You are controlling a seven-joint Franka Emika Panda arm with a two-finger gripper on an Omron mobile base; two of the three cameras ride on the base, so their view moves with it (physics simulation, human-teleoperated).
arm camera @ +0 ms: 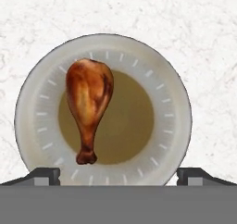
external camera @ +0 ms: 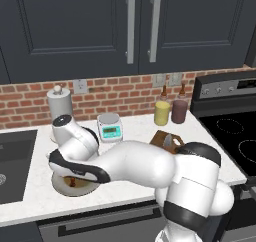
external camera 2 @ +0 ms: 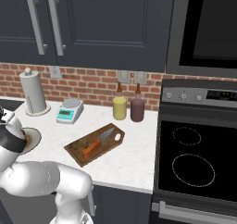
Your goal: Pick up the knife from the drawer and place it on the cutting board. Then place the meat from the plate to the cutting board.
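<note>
Knife (external camera 2: pixel 96 143) already on cutting board (external camera 2: pixel 78 152); meat (arm camera: pixel 89 105) not yet off plate (arm camera: pixel 169 102); we hover w/ gripper (arm camera: pixel 118 174) spread wide above it; grab & transfer right.

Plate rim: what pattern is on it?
Pale grey-beige plate rim with short white radial tick marks, clearest in the hand view.

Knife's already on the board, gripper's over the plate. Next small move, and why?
Probably a straight descent onto the reddish-brown drumstick-shaped meat. The open gripper hovers above the round grey-beige plate, its fingertips spread wide and the meat lying untouched between them. The orange-handled knife already rests on the dark brown wooden cutting board, so the meat is what remains.
</note>
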